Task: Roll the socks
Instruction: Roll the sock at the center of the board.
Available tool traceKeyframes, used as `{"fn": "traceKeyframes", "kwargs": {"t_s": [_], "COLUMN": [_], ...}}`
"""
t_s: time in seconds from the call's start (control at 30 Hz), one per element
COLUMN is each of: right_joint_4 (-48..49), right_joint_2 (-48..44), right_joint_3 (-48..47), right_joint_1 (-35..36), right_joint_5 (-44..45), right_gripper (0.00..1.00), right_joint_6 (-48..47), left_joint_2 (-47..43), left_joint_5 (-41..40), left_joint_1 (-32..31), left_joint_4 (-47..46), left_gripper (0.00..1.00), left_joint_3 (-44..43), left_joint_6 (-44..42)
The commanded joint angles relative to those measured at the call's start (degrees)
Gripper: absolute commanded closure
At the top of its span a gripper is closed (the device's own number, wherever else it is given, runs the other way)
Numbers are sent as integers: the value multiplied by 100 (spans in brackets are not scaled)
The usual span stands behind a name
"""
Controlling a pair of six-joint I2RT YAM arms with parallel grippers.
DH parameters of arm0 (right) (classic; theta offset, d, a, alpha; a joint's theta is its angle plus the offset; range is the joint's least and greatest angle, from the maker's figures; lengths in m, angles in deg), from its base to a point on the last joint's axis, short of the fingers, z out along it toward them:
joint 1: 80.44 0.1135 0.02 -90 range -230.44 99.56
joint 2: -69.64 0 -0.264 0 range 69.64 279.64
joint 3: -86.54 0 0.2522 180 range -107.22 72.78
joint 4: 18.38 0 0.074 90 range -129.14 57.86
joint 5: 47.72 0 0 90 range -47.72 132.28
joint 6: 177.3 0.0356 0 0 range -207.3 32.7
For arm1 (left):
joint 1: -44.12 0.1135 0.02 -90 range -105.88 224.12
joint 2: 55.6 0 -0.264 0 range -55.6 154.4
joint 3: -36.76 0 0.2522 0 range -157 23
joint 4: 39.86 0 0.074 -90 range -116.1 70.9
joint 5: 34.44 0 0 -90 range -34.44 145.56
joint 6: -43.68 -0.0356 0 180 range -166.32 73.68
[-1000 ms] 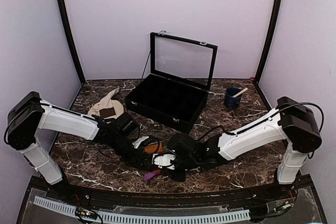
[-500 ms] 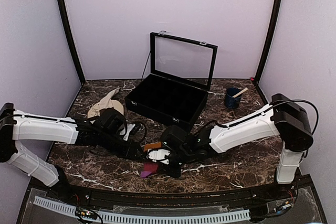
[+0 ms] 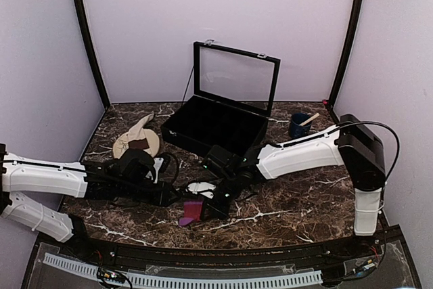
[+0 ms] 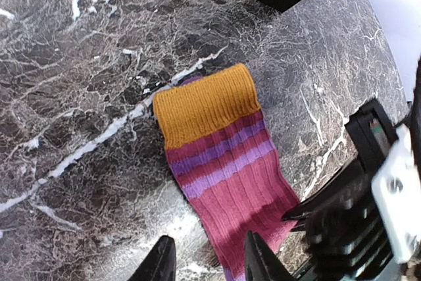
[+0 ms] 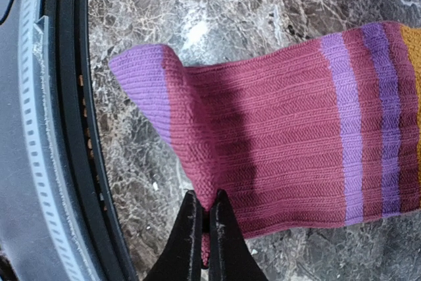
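The magenta-pink sock (image 4: 223, 169) with purple stripes and an orange end lies flat on the marble near the table's front edge; it also shows in the top view (image 3: 192, 210). My right gripper (image 5: 204, 225) is shut on the sock's long edge near its purple toe (image 5: 141, 80), and shows in the top view (image 3: 207, 209). My left gripper (image 4: 209, 264) is open, low over the sock's other edge, one finger over the fabric and one over bare marble; in the top view (image 3: 177, 198) it is left of the sock. The cream-beige sock (image 3: 139, 128) with brown bands lies at the back left.
The cream sock rests on a round beige plate (image 3: 126, 144). A black display case (image 3: 218, 126) with its glass lid raised stands at the back centre. A blue cup (image 3: 298, 127) with a stick in it is at the back right. The front rail (image 5: 52, 136) is close to the toe.
Both grippers have moved left and the pink sock has shifted left with the right gripper. The left arm has drawn back to the left, its gripper a little higher.
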Motion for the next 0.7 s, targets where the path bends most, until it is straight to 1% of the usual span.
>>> {"fn": "traceKeyframes", "kwargs": {"t_s": [0.0, 0.1, 0.33, 0.67], "right_joint_4": [-440, -658, -998, -1051], "right_joint_2": [179, 311, 606, 856], "right_joint_3": [-394, -636, -931, -917], "right_joint_1": [-131, -211, -439, -581], "right_joint_5": [-568, -790, -1276, -1437], "right_gripper": [100, 100, 100, 100], "right_joint_6": [248, 365, 759, 1271], "left_joint_2": [-327, -500, -755, -363], "left_joint_5": [-849, -1025, -1288, -1464], "left_joint_1": [-383, -579, -898, -1507], "left_joint_4": [-200, -358, -474, -335], "left_gripper": [63, 67, 71, 78], "left_joint_3": [237, 356, 452, 112], "left_joint_6": [75, 38, -127, -442]}}
